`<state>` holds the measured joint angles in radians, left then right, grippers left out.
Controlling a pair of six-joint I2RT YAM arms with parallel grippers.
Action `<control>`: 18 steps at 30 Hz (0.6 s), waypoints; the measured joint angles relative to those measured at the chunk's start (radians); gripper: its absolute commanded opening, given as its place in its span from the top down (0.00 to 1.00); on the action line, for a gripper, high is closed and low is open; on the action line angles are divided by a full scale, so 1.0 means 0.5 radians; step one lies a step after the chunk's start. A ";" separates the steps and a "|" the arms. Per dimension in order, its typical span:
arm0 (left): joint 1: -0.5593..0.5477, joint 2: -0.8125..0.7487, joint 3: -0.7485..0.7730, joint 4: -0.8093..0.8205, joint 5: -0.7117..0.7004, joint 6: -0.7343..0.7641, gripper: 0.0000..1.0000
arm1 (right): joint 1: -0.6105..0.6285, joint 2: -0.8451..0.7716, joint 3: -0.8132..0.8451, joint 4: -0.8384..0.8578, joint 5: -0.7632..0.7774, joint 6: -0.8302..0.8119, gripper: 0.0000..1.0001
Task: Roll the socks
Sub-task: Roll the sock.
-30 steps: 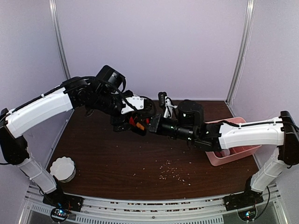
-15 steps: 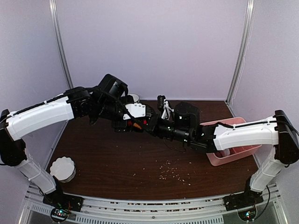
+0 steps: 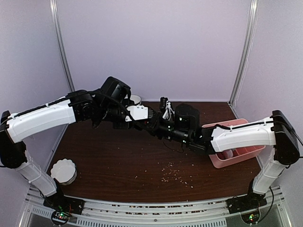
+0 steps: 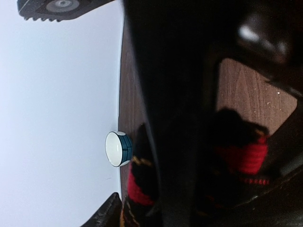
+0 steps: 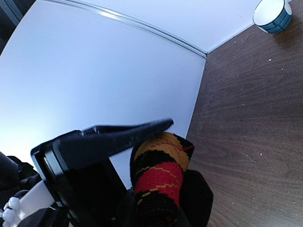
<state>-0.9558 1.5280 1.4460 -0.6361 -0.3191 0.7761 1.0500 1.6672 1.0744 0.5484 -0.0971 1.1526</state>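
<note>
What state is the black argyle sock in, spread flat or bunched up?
Bunched up: the right wrist view shows the argyle sock as a thick wad pinched in the right gripper.

Premises: a robotics laboratory test cell. Evidence: the left arm (image 3: 42, 116) and right arm (image 3: 246, 135), white with black joints, stand on an aluminium rail (image 3: 151, 210) at 6 o'clock. Plain lavender panels (image 3: 156, 47) enclose the dark wood-grain bench (image 3: 142, 165), framed by metal posts (image 3: 60, 47) at 11 and 1 o'clock.
</note>
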 measured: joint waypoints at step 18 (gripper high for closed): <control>0.541 0.341 0.703 -0.924 1.687 -0.345 1.00 | -0.035 -0.478 -0.230 -0.112 -0.130 -1.001 0.05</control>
<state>-0.6853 1.6985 1.7977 -1.0981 0.5243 0.6037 1.0325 1.4281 0.9596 0.4923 -0.1623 0.6521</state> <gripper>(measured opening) 0.081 0.815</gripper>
